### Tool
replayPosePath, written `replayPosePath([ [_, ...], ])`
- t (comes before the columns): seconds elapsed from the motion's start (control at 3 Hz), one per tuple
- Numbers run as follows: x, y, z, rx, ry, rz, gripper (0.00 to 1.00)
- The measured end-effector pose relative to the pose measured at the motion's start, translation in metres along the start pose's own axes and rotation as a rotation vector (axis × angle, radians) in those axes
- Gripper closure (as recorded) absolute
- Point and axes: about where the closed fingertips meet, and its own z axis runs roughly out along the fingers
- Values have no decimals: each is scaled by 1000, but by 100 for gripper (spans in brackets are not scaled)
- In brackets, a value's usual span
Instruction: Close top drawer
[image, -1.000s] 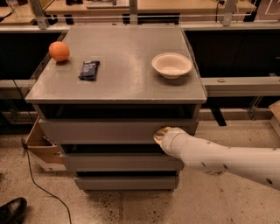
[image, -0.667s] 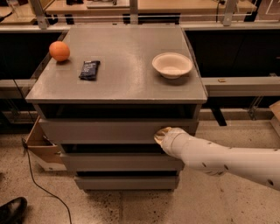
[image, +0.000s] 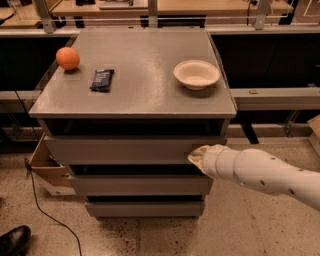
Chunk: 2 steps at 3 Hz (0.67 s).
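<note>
Scarcely anything moved: end effector, grip state untellable, is leaving the top drawer at its 3 o'clock end; push squarely toward 12 o'clock, avoiding skew.

The wide matte-grey top drawer, with a plain flat handleless front, sits level just under the cabinet's tabletop, at the middle of the view; a dark strip shows above its upper edge. The cream gripper is leaving the front at its 3 o'clock end
</note>
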Motion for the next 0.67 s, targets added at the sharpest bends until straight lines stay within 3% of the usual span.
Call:
replayPosePath([
  [0.33,12,6,-52,-62,8,19,100],
  [0.67,14,7,-93,-62,24,23,100],
])
